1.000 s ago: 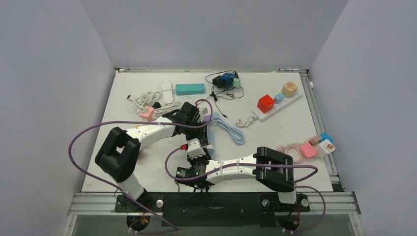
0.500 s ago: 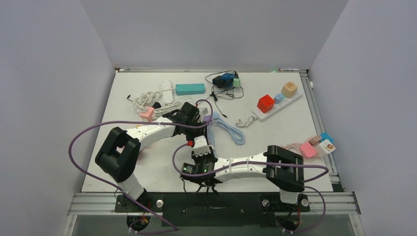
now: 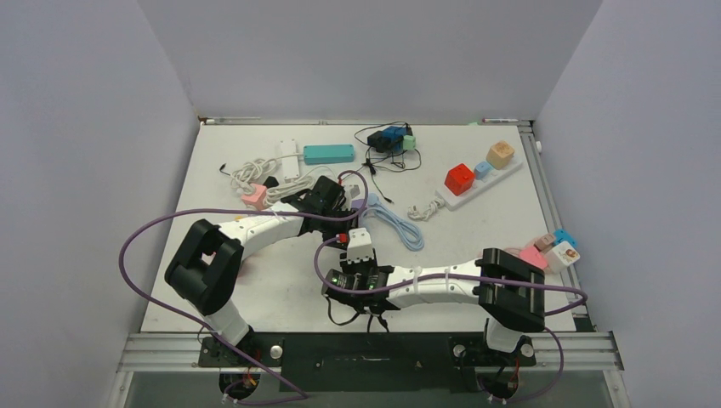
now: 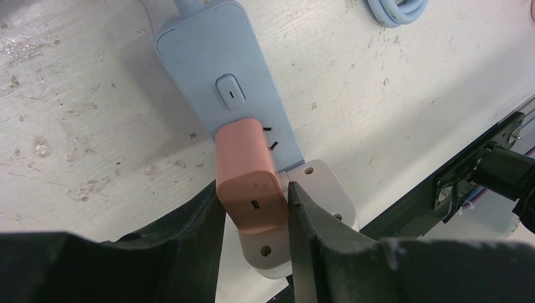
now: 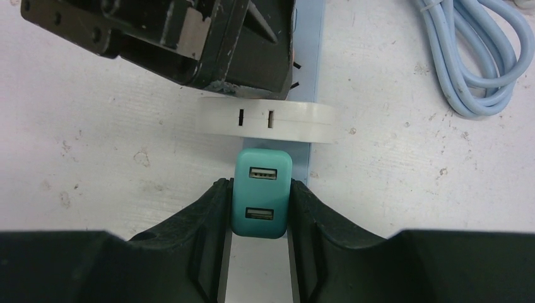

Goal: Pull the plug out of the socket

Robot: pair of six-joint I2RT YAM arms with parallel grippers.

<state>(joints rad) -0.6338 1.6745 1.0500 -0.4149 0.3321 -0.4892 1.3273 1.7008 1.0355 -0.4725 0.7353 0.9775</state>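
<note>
Over on the left, the left gripper [image 4: 252, 192] is clamped on a salmon-pink block charger plug [image 4: 243, 151]. It sits in the long light-blue plastic power strip [image 4: 208, 57] lying mid-table and is perhaps slightly tilted, hard to say. Next comes a white round adapter [image 5: 265, 120], then the right gripper [image 5: 260, 186] pinching a teal two-port USB plug [image 5: 262, 167]. The coiled light-blue cord [image 5: 470, 69] lies rightmost.

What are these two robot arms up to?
They're working on a light-blue strip. The left gripper pinches a pink plug on it, and the right gripper pinches a teal plug further along, past a white adapter. Both plugs seem to sit in the strip, so nothing is pulled out yet.
</note>
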